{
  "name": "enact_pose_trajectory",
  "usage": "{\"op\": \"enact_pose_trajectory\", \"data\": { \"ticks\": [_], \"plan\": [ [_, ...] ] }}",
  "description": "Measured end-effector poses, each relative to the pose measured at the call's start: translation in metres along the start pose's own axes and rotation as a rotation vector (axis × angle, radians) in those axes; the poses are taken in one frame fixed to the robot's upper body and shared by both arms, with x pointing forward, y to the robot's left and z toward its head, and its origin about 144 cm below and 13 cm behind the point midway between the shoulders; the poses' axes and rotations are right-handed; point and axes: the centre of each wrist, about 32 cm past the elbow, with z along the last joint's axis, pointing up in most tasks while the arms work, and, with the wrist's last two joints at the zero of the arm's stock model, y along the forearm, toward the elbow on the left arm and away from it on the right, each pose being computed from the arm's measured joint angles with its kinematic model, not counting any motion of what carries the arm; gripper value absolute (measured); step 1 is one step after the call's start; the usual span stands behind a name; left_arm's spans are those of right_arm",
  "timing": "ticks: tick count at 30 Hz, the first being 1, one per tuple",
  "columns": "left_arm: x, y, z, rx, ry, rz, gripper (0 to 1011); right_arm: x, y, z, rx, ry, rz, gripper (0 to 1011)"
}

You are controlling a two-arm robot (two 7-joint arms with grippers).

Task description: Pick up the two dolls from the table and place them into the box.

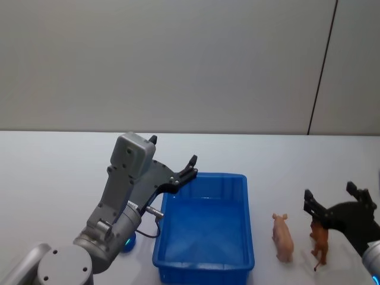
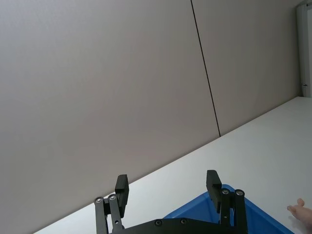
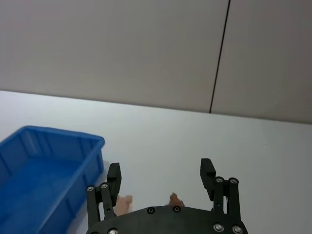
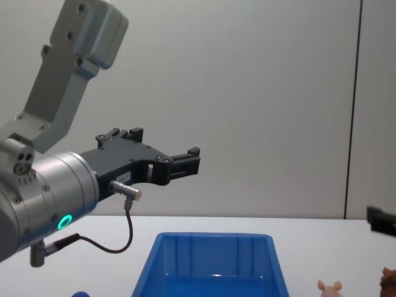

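Note:
The blue box (image 1: 205,261) stands on the white table (image 1: 53,178), with nothing showing inside it. To its right lies the pale pink pig doll (image 1: 283,238), and beside that the reddish-brown doll (image 1: 320,242). My right gripper (image 1: 329,193) hangs open just above the brown doll, holding nothing. In the right wrist view the right gripper (image 3: 161,173) spreads wide, with the pig doll (image 3: 125,203) and the brown doll (image 3: 175,199) peeking past it. My left gripper (image 1: 173,151) is open and raised over the box's left rim, and the left gripper (image 2: 167,187) is empty.
A small blue object (image 1: 128,244) lies on the table by the left arm's base. A thin cable (image 4: 127,238) loops under the left wrist. A grey wall with a dark vertical seam (image 1: 320,71) stands behind the table.

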Motion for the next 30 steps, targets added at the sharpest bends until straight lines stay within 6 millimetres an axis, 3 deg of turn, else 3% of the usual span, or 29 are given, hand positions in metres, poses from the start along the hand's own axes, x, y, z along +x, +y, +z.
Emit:
{"op": "enact_pose_trajectory", "data": {
  "ticks": [30],
  "plan": [
    [0.0,0.0,0.0,0.0,0.0,0.0,1003,-0.026,0.012,-0.049,-0.235,0.018,-0.155,1001]
  ]
}}
